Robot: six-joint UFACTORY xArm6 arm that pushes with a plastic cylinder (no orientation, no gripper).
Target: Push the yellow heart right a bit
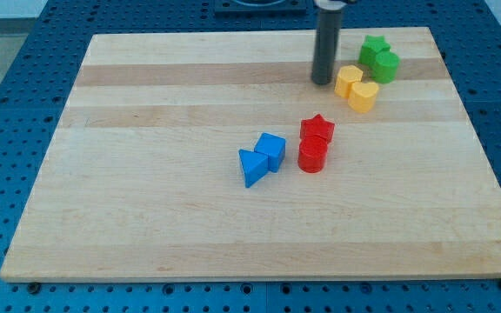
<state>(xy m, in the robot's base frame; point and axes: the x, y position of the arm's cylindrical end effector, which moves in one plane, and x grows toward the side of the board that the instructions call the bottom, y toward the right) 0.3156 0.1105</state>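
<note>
The yellow heart lies on the wooden board near the view's top right. A second yellow block, its shape unclear, touches it at the upper left. My tip rests on the board just left of that second yellow block, up and left of the heart. A green star and a green rounded block sit just above and right of the yellow pair.
A red star and a red cylinder sit together at the board's middle. A blue cube and a blue triangular block lie left of them. Blue perforated table surrounds the board.
</note>
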